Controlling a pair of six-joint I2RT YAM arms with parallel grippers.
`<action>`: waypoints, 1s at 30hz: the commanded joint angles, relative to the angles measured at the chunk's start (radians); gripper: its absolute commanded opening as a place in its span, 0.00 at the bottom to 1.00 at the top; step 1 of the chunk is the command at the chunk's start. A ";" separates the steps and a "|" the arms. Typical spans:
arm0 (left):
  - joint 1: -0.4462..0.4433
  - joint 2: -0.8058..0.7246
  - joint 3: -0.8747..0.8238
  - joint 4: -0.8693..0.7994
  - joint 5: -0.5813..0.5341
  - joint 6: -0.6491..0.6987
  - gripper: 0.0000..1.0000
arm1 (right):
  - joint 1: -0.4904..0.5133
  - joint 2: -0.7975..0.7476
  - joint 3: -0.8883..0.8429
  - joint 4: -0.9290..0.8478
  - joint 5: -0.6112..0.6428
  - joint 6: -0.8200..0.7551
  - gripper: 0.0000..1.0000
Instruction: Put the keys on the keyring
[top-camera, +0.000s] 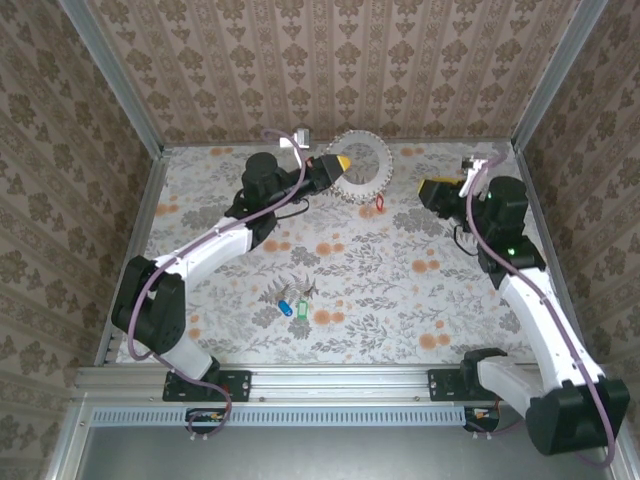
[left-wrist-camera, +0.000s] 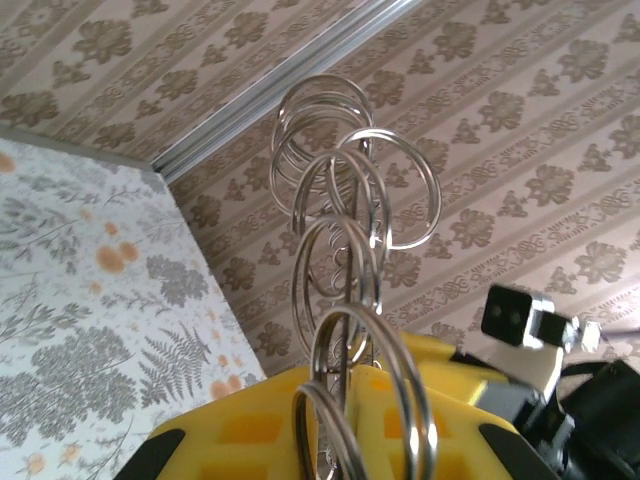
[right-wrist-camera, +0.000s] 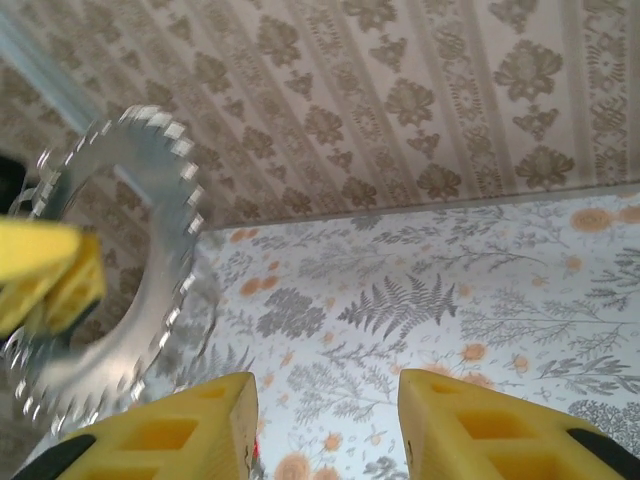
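The left gripper (top-camera: 341, 161) clamped the large thin silvery metal keyring (top-camera: 372, 187), raised at the far side. The right gripper (right-wrist-camera: 325, 420) stood open, empty. Small bright-headed keys (top-camera: 286, 308) lay on the surface (top-camera: 400, 290); picking one up looked due next.

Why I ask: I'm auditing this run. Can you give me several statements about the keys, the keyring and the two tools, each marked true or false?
1. The left tool grips the keyring. True.
2. The right tool holds a key. False: its fingers stand apart with nothing between them.
3. The blue key and the green key lie side by side on the table, on its near half between the two arms. True.
4. The red key lies with the blue and green ones. False: it is well apart from them, at the far side, right by the keyring.
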 joint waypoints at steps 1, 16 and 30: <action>-0.001 -0.060 -0.004 -0.014 0.040 0.061 0.00 | 0.048 -0.127 -0.116 0.045 0.002 -0.193 0.42; -0.028 -0.189 -0.098 -0.006 0.063 0.149 0.00 | 0.403 -0.293 -0.356 0.275 0.150 -0.732 0.23; -0.033 -0.180 -0.096 0.030 0.097 0.146 0.00 | 0.461 -0.170 -0.364 0.502 0.192 -0.756 0.18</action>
